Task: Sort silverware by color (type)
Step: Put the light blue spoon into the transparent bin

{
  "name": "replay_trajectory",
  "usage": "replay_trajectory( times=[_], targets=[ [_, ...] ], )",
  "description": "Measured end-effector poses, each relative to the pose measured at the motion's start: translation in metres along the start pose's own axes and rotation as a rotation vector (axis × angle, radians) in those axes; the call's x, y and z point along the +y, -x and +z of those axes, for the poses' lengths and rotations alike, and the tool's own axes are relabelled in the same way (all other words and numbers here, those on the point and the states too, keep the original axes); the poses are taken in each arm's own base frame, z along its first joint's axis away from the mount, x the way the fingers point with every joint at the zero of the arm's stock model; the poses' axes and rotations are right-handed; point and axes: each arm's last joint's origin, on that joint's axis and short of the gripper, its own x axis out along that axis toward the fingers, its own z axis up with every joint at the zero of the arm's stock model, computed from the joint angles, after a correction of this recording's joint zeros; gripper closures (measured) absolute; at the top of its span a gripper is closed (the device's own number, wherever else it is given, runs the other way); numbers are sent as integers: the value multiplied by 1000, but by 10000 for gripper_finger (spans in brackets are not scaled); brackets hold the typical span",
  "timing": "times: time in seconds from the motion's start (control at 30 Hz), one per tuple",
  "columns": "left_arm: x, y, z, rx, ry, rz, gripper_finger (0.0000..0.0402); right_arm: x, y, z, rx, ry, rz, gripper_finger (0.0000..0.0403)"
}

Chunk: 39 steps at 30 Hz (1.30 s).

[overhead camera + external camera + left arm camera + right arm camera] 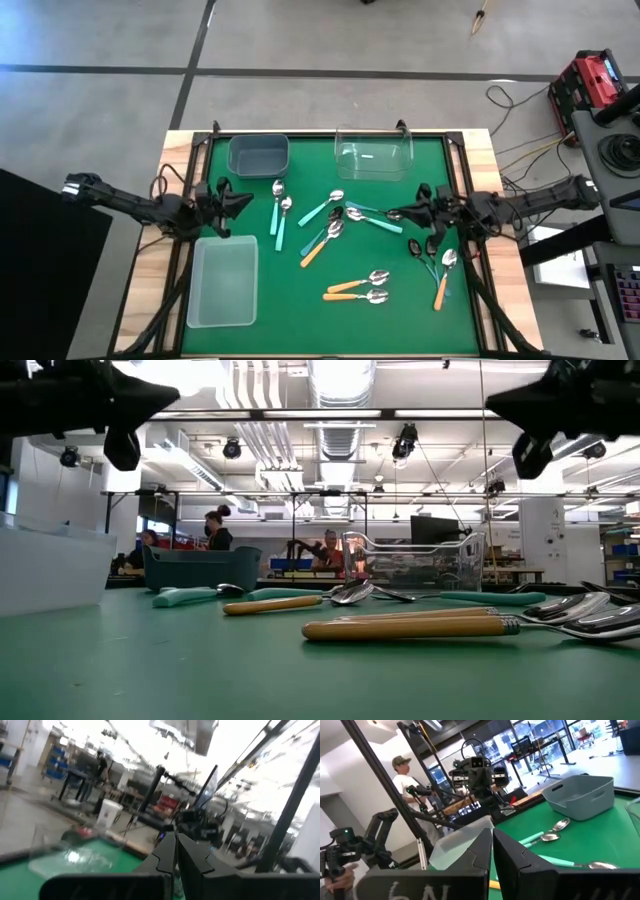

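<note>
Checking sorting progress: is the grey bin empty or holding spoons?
Empty. The high view shows the grey bin with a bare floor; the spoons all lie on the mat.

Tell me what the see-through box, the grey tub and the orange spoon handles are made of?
The see-through box looks like clear glossy plastic: the green mat shows through it. The grey tub looks like dull, solid plastic. The orange spoon handles look like smooth plastic, maybe painted wood; their bowls shine like metal.

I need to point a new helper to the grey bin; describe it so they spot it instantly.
Start at the green mat on the table and go to its far left corner. The grey bin sits there, opposite the clear bin at the far right. It is the only opaque, dark blue-grey container; the other two are see-through or milky.
</note>
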Motion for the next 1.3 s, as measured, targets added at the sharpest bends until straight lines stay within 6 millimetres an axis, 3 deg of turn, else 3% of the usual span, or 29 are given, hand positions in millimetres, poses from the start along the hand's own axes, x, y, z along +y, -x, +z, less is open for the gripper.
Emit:
replay_trajectory(
  times=[0.23,0.3,0.57,0.7,0.9,1.07,1.2,1.3],
  targets=[
    [6,2,14,-190,78,283,401,19,-22,29,66,15,-36,394],
    [6,2,15,-190,9,302,401,24,-28,37,112,20,-63,394],
    [-18,-15,44,-182,-392,46,401,41,-50,69,253,12,-255,394],
    [-27,-28,51,-44,-502,56,401,49,-60,85,260,24,-296,394],
    [-34,-40,63,80,-580,149,401,60,-75,100,252,28,-289,394],
    [-35,-43,59,191,-657,146,401,68,-85,112,230,27,-278,394],
    [-33,-39,55,172,-680,116,401,74,-93,121,222,23,-273,394],
    [-33,-33,57,87,-632,-5,401,77,-99,124,255,33,-289,394]
  ],
)
